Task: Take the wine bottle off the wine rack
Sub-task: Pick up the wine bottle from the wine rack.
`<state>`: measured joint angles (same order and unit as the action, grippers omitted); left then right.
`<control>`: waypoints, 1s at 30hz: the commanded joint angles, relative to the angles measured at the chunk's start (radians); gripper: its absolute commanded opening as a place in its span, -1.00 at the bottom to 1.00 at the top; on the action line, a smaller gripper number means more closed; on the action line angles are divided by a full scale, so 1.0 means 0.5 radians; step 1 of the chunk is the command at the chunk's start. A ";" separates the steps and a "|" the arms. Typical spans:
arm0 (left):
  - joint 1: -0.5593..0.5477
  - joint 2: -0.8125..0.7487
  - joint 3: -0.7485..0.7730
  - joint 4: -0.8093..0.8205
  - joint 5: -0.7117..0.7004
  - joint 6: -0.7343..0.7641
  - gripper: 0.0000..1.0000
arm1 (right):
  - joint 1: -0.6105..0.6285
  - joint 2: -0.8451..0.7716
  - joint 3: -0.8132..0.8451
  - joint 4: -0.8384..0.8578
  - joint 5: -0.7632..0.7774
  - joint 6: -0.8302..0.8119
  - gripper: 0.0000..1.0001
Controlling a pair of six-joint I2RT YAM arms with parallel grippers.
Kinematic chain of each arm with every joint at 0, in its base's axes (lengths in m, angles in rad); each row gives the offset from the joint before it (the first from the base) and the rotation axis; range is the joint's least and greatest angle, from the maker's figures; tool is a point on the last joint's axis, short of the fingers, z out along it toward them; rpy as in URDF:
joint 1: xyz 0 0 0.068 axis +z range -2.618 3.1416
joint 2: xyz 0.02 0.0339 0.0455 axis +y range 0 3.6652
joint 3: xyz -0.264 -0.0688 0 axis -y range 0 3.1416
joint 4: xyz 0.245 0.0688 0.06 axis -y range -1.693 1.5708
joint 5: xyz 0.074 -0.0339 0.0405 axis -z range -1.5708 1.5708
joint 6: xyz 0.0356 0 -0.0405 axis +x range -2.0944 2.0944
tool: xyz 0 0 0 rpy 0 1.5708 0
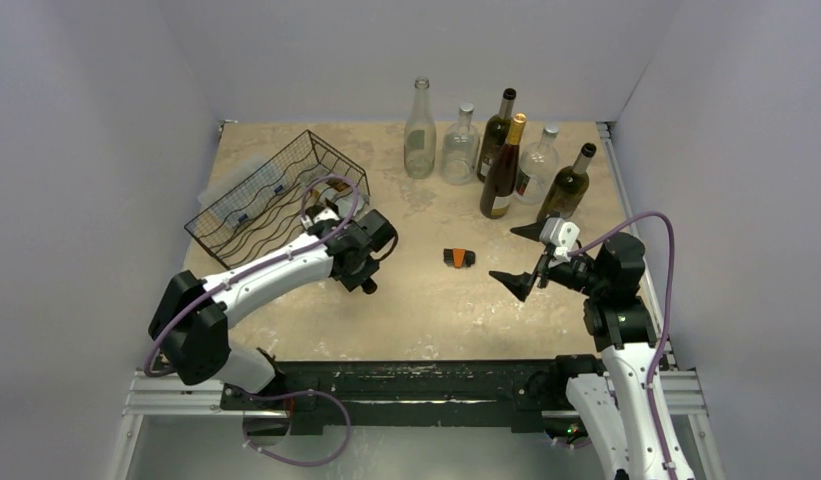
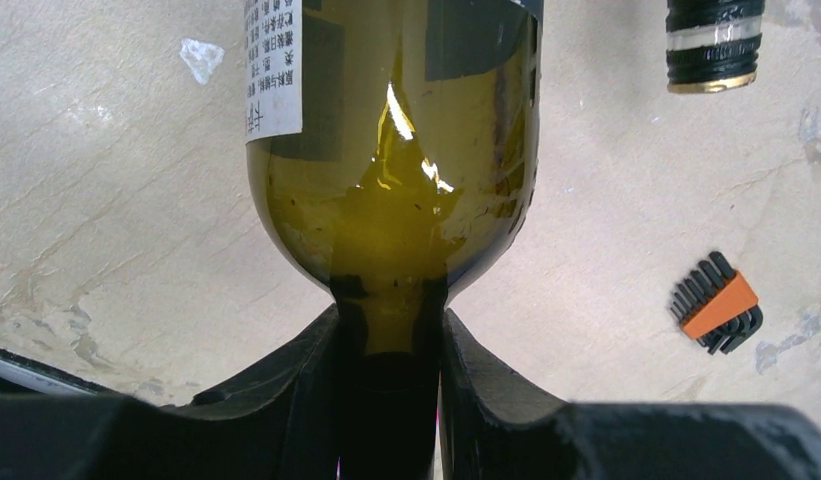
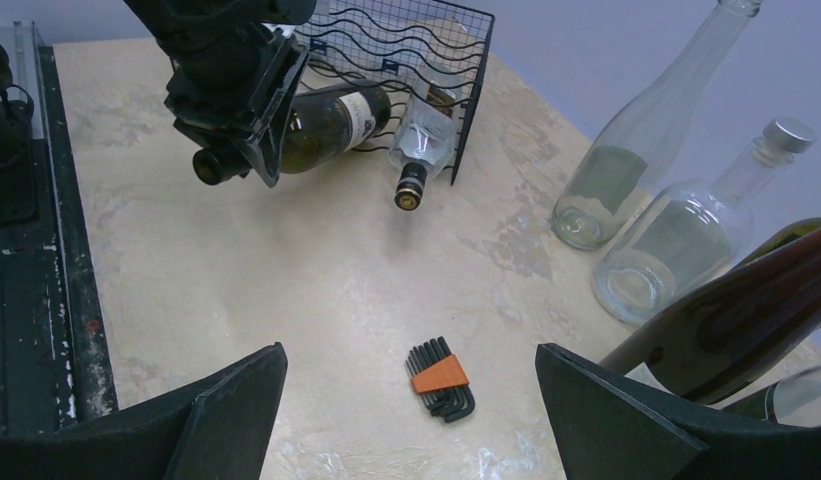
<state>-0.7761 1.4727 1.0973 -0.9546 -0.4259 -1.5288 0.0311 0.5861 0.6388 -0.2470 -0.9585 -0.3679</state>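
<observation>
The wine bottle is dark green glass with a white label and lies on its side. Its body points at the black wire wine rack, and its base sits at the rack's open front. My left gripper is shut on the bottle's neck, with a finger pressed against each side. From above, the left gripper sits just in front of the rack's right corner. My right gripper hangs wide open over the tabletop, holding nothing, at the right.
A clear bottle with a black cap lies in the rack, its neck poking out beside the held bottle. An orange-and-black hex key set lies mid-table. Several bottles stand at the back right. Grey walls close in the table.
</observation>
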 commanded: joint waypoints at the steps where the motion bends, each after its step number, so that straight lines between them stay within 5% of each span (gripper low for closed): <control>1: -0.064 -0.127 -0.048 -0.121 -0.059 -0.120 -1.00 | -0.012 -0.021 0.014 0.040 0.021 -0.018 0.98; 30: -0.348 -0.462 -0.271 -0.080 0.060 -0.177 -1.00 | -0.010 -0.015 0.005 0.042 0.036 -0.023 0.98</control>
<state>-0.9314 1.2739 0.9562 -1.0035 -0.4145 -1.6131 0.0311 0.5861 0.6388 -0.2470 -0.9554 -0.3691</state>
